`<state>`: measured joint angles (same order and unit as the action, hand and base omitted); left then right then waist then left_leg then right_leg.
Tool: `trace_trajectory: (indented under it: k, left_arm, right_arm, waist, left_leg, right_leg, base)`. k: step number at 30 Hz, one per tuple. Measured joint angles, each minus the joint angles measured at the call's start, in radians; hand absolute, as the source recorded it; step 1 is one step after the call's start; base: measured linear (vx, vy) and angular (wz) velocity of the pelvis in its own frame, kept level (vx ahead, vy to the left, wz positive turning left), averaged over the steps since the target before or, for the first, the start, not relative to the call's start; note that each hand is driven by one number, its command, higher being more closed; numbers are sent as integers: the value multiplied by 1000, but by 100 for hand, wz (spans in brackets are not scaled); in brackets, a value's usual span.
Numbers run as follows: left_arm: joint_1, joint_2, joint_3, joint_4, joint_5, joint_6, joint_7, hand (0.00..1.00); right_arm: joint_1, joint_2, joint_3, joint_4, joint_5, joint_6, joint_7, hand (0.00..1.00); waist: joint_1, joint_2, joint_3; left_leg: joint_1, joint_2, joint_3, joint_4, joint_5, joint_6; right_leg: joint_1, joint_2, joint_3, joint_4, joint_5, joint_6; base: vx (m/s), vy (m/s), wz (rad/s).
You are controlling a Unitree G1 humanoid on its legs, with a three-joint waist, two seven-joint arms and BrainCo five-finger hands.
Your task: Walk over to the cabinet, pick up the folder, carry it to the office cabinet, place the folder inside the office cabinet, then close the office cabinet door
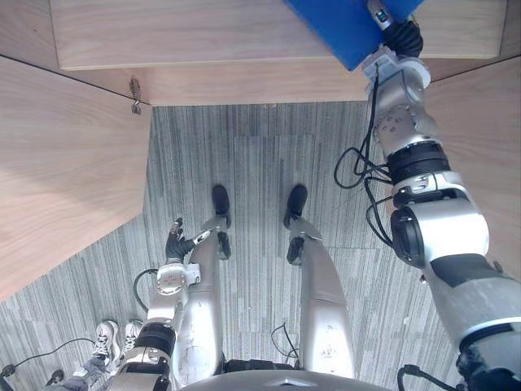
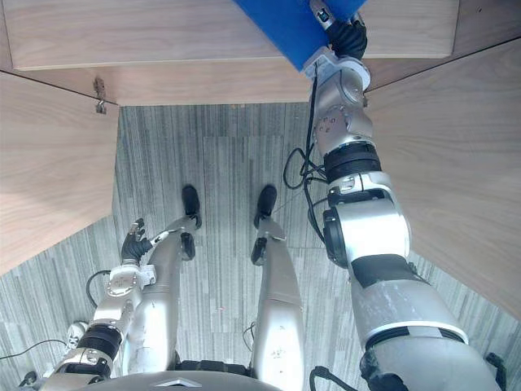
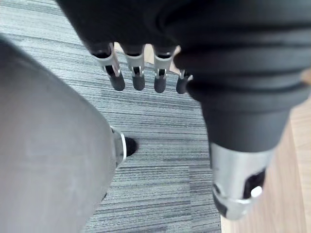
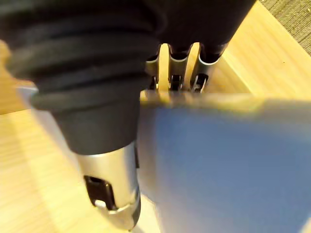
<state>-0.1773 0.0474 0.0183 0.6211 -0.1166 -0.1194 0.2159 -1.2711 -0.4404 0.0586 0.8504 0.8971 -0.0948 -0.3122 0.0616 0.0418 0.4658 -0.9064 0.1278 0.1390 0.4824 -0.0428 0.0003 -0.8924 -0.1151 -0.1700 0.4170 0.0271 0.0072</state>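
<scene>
The blue folder [image 1: 342, 24] is held up at the far edge of the view, over the wooden cabinet shelf [image 1: 244, 32]. My right hand [image 1: 392, 23] is opening around it. In the right wrist view the thumb [image 4: 111, 182] lies on the folder's face [image 4: 223, 165] and the fingers [image 4: 177, 73] curl behind its top edge. My left hand [image 1: 175, 241] hangs low beside my left leg, holding nothing. Its fingers [image 3: 137, 73] are relaxed over the carpet.
An open wooden cabinet door [image 1: 65, 163] with a metal hinge [image 1: 136, 96] stands on the left. A second wooden panel [image 2: 456, 163] stands on the right. Grey striped carpet [image 1: 260, 163] lies between them. A person's white shoes [image 1: 107, 338] are at the lower left.
</scene>
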Motion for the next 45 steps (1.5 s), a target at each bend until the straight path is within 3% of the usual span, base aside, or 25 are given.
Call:
trace_trajectory:
  k: [13,25,31,42,45]
  left_arm:
    - [-9,-23,-13,23,0,1,4,0]
    - [-28,-29,-19,22,1,9,19,0]
    - [-28,-29,-19,22,0,9,21,0]
    - [-26,-26,-15,20,-33,-2,40,0]
    - [-25,-27,-18,16,-39,-11,39,0]
  right_arm:
    - [2,17,1,-27,-8,-12,-3,0]
    - [12,160,62,-96,-80,-33,2,0]
    - [6,187,83,-94,-78,-34,3,0]
    - [-69,144,80,-38,-37,-32,4,0]
    - [-85,93,104,-1,-39,-27,6,0]
  waist:
    - [0,23,-13]
    - [-1,23,-13]
    - [9,26,-15]
    - [27,28,-17]
    - [38,28,-17]
  left_leg:
    - [1,4,1,-13,10,-1]
    - [6,19,8,-15,16,-8]
    - [18,6,-3,-69,47,-13]
    - [39,-29,-37,-218,146,-30]
    - [41,-33,-40,-225,151,-30]
  right_leg:
    - [0,5,-2,-12,7,-4]
    - [0,20,3,-20,17,-10]
    - [0,11,-10,-21,15,-15]
    - [-21,-19,-60,-17,6,-28]
    - [-20,-22,-63,-17,6,-28]
  base:
    - [34,-11,0]
    - [18,-17,-4]
    - [26,-25,11]
    - [31,-28,18]
    - [13,-11,6]
